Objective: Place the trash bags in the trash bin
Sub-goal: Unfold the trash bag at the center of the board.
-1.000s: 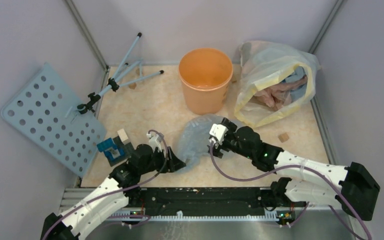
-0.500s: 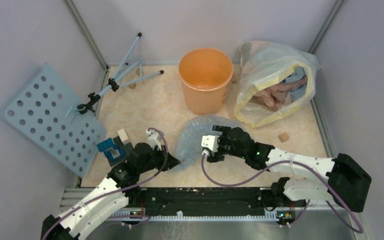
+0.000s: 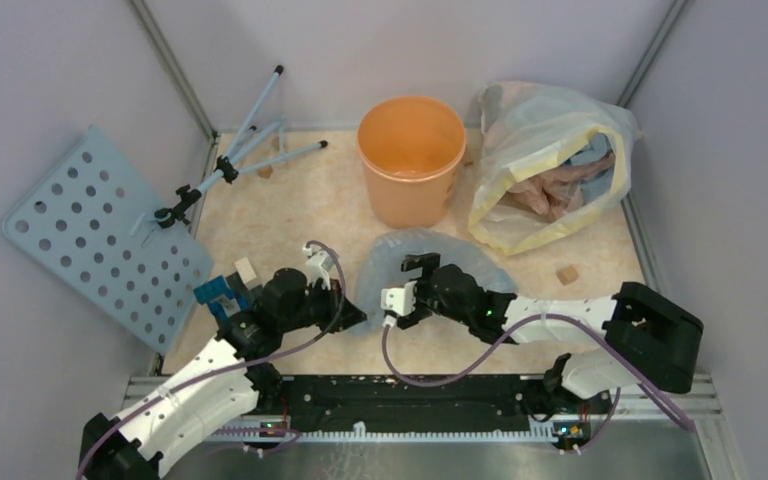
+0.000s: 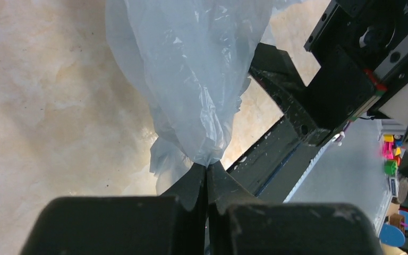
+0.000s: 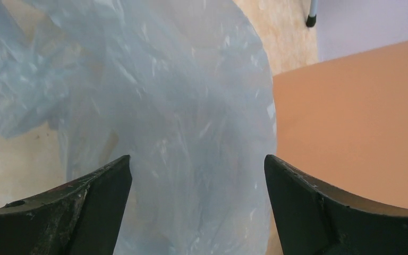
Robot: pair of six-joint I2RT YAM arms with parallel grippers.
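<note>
**A:** Across the pale surface (image 3: 290,215), where does the job stand?

**B:** The orange trash bin (image 3: 411,160) stands upright at the far side with its mouth open. The trash bag (image 3: 410,262) lies crumpled on the surface in front of it, close to the bin but not in it.

**A:** And the fingers?

**B:** The left fingers (image 4: 207,183) are pressed tight on a gathered corner of the film at the bag's near edge. The right fingers (image 5: 85,196) are spread wide over the bag's middle, pointing left and gripping nothing.

**A:** What could go wrong?

**B:** I'd say the film is thin and slippery. With only one corner pinched, the bag could slide out or stretch when lifted. The loose film may also drape over the bin's rim or catch the bin and tip it.

**A:** Anything in the way?

**B:** A big clear bag with yellow edges (image 3: 545,150) lies just right of the bin. A pale blue perforated panel (image 3: 95,240) leans at the left, with an open tripod (image 3: 250,150) beside it. A small wooden block (image 3: 565,273) sits to the right. The path from the bag to the bin looks open.
</note>
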